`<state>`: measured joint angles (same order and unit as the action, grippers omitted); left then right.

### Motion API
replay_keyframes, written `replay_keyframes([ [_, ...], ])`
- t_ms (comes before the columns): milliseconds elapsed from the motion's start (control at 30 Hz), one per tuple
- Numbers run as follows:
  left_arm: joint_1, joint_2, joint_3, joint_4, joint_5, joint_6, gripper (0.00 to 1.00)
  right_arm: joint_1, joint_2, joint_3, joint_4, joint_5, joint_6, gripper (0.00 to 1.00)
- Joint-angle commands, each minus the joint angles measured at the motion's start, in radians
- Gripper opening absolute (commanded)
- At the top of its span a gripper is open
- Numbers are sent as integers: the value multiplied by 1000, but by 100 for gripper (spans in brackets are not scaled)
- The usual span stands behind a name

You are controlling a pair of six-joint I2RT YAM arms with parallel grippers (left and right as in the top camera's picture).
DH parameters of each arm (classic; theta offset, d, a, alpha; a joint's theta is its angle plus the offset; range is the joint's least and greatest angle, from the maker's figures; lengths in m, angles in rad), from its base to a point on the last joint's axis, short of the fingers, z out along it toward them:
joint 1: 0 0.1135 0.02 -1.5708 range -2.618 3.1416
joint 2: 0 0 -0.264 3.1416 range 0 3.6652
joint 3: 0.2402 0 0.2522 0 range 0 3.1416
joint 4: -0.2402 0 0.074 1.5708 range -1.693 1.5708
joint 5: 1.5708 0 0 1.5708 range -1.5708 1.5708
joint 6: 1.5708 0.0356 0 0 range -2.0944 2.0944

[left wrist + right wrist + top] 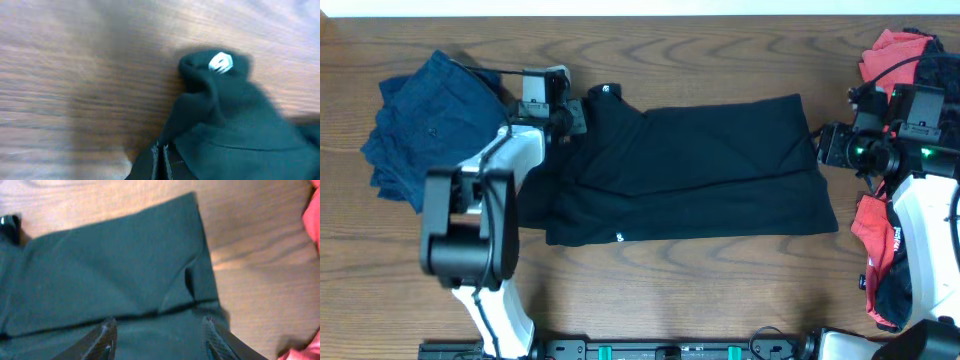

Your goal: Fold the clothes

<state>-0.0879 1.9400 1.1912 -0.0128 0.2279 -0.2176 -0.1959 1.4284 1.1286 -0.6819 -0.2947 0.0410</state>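
The black shirt [700, 170] lies flat across the middle of the table, folded into a long band, with a small white logo [604, 90] at its top left. My left gripper [577, 116] is at that top-left end. In the left wrist view it [162, 161] is shut, with the shirt's dark fabric [240, 130] pinched and bunched around the fingers and the logo [220, 62] just ahead. My right gripper [820, 146] hovers at the shirt's right end. Its jaws [160, 342] are open, and the fabric [110, 270] lies flat below them.
A navy garment [425, 125] is heaped at the far left, beside the left arm. A red garment [892, 50] lies at the back right, and a red and black one [878, 250] lies by the right arm's base. Bare wooden table [720, 290] runs along the front.
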Motion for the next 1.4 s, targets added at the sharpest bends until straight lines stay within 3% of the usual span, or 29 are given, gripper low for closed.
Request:
replay_keyframes([
  [0, 4, -108, 25, -22, -12, -24, 6, -4, 47, 1, 25, 18, 14, 53],
  [300, 4, -81, 23, -66, -13, -28, 6, -5, 180, 1, 35, 18, 14, 52],
  [600, 4, 2, 22, -53, -12, -28, 6, -5, 189, 1, 26, 17, 14, 51],
  [700, 4, 9, 22, -50, -12, -28, 17, -5, 189, 1, 23, 17, 14, 51],
  [733, 4, 9, 22, -47, -12, -27, 31, -5, 189, 1, 20, 17, 14, 51],
  [767, 4, 9, 22, -42, -12, -27, 34, -5, 189, 1, 17, 17, 14, 52],
  [1367, 4, 87, 22, 57, -13, -23, 37, -5, 189, 1, 2, 14, 14, 50],
])
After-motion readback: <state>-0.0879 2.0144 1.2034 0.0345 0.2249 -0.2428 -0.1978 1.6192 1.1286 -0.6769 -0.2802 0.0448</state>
